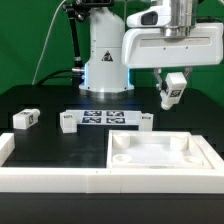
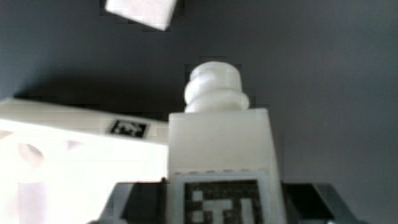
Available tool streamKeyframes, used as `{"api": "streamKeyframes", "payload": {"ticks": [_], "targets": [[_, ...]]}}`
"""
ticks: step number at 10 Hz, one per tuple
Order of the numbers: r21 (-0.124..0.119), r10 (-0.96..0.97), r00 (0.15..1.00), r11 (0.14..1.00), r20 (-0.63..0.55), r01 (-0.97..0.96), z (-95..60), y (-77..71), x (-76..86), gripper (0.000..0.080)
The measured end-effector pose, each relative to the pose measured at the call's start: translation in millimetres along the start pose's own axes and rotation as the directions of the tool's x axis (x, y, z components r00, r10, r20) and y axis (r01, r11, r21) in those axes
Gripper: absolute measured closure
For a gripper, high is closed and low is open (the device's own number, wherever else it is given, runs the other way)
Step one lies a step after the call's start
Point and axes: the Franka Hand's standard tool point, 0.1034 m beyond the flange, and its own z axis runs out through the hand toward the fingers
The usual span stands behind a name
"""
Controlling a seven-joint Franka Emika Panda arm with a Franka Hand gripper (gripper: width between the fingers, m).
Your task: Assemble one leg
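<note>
Gripper (image 1: 171,84) is clamped on the leg (image 1: 173,97), which it holds in the air over the table's (image 1: 40,98) right side, behind the white square recessed panel (image 1: 160,172) at the front right corner. In the wrist view the leg sits between the dark fingers (image 2: 128,203), tag face toward the camera, rounded peg end pointing away. A second leg (image 1: 25,119) lies near the left edge. A third leg (image 1: 68,123) and a fourth leg (image 1: 145,121) lie just beside the two ends of the marker board (image 1: 105,117), mid-table. A white rail (image 1: 50,178) runs along the front left edge.
</note>
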Motion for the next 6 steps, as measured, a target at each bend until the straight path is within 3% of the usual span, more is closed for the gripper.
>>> {"api": "streamKeyframes", "payload": {"ticks": [2,3,5,6], "targets": [[0.005,-0.014,0.982,1.0,-0.186,0.016,-3.7,1.2,10.0,0.0511],[0.007,-0.016,0.965,1.0,-0.262,0.018,-2.5,1.0,6.2,0.0511],[0.006,-0.02,0.967,1.0,-0.254,0.022,-1.0,1.3,6.6,0.0511],[-0.002,-0.039,0.968,0.999,-0.249,0.04,-3.2,5.6,15.4,0.0511]]}}
